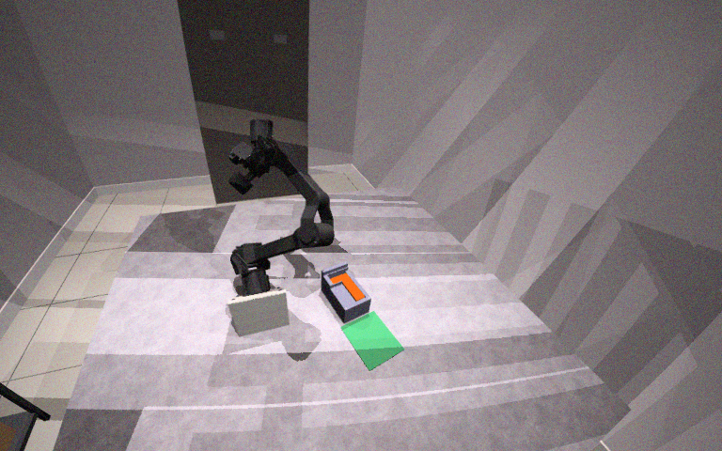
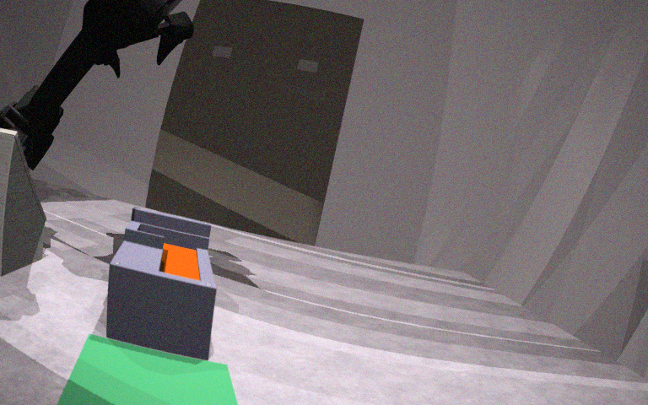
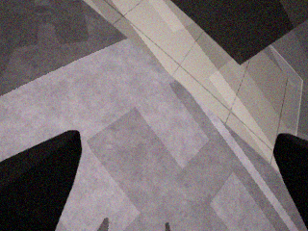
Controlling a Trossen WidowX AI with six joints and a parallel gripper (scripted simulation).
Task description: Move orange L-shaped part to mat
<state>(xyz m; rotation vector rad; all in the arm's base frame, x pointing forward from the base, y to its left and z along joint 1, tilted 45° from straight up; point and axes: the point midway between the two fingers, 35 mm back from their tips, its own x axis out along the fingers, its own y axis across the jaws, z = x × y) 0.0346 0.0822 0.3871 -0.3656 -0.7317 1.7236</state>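
The pincer (image 2: 138, 70) (image 3: 180, 142) is hanging spread, high over the tabletop (image 1: 175, 329) (image 2: 382, 353) (image 3: 159, 159) — the orange L-shaped part (image 1: 350, 285) (image 2: 181, 261) is lying below it in the grey tray (image 1: 334, 303) (image 2: 159, 310), toward five o'clock from above, long leg pointing five o'clock too.

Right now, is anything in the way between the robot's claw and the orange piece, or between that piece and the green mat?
Nothing visible blocks the gripper from the orange part. Toward the green mat, the tray's end wall stands between, so the part must be lifted over it.
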